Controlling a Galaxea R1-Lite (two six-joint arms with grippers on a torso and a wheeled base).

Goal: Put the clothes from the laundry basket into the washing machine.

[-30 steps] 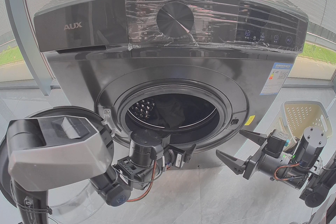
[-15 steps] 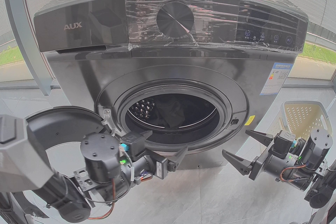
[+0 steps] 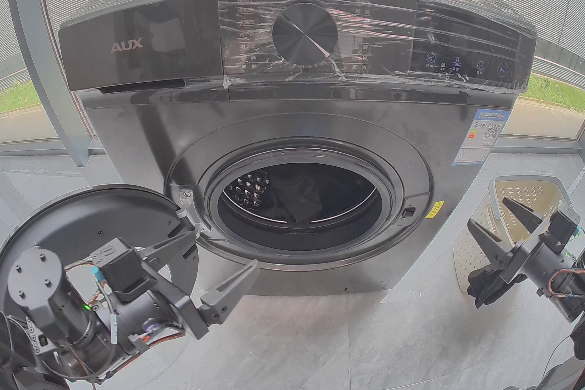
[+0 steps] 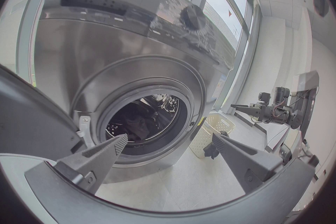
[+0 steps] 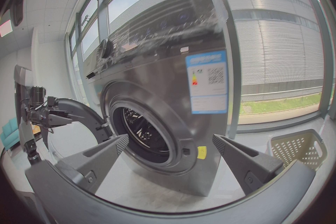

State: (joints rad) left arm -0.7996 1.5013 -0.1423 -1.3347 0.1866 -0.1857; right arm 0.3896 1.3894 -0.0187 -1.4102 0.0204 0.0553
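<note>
While clothes (image 3: 298, 196) lie in washer drum (image 3: 247, 190), L pincer (image 3: 225, 249) gapes outside it.

Right gripper (image 5: 169, 139) spread wide, washing machine (image 5: 168, 74) open, laundry basket (image 5: 297, 149) beside

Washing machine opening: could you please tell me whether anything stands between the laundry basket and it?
Nothing visible does. The door is swung open to the left, and bare floor lies between the opening and the laundry basket. The open left gripper is by the door, the open right gripper at the basket.
</note>
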